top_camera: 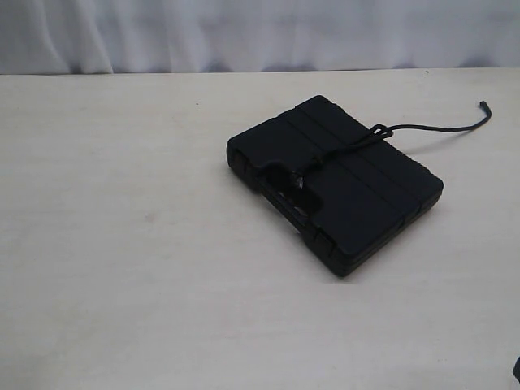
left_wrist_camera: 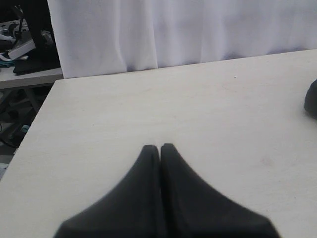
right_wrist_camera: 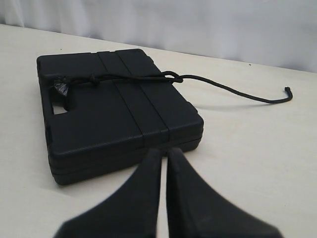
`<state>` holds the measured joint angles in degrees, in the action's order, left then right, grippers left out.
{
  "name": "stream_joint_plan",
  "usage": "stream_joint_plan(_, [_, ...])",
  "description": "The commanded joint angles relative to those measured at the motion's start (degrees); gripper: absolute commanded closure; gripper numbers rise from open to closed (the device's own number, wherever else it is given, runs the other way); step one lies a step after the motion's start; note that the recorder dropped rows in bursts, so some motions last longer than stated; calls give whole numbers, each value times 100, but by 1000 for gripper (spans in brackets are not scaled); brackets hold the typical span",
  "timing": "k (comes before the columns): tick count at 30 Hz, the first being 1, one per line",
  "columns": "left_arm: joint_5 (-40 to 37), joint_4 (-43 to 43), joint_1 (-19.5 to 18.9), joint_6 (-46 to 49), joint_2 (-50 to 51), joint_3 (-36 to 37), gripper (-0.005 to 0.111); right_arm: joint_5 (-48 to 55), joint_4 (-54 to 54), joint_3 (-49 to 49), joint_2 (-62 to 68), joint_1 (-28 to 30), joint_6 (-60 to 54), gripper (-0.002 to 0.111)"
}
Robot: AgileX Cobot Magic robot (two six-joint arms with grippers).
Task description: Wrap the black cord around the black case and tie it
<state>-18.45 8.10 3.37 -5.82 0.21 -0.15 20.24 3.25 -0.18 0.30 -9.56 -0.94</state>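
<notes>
The black case (top_camera: 349, 191) lies flat on the table, right of the middle, with its handle slot facing the near left. The black cord (top_camera: 439, 127) runs across the lid from the slot to a knot at the far edge. Its free tail trails off to the right on the table and ends in a blunt tip. The right wrist view shows the case (right_wrist_camera: 114, 114) and the cord (right_wrist_camera: 233, 91) just beyond my right gripper (right_wrist_camera: 164, 151), which is shut with only a sliver of gap and holds nothing. My left gripper (left_wrist_camera: 159, 147) is shut and empty over bare table, far from the case (left_wrist_camera: 312, 99).
The pale table (top_camera: 122, 244) spreads wide to the left and in front of the case. A white curtain (top_camera: 244, 32) hangs behind the far edge. Past the table's side edge, the left wrist view shows dark equipment (left_wrist_camera: 25, 49).
</notes>
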Motion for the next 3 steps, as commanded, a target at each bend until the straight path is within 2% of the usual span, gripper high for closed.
stream_joint_plan(1, [73,4,-26,11,-21,15,107,-7,46,18,-30,23,10,104])
stream_joint_plan(3, [73,4,-26,11,-21,15,107,-7,46,18,-30,23,10,104])
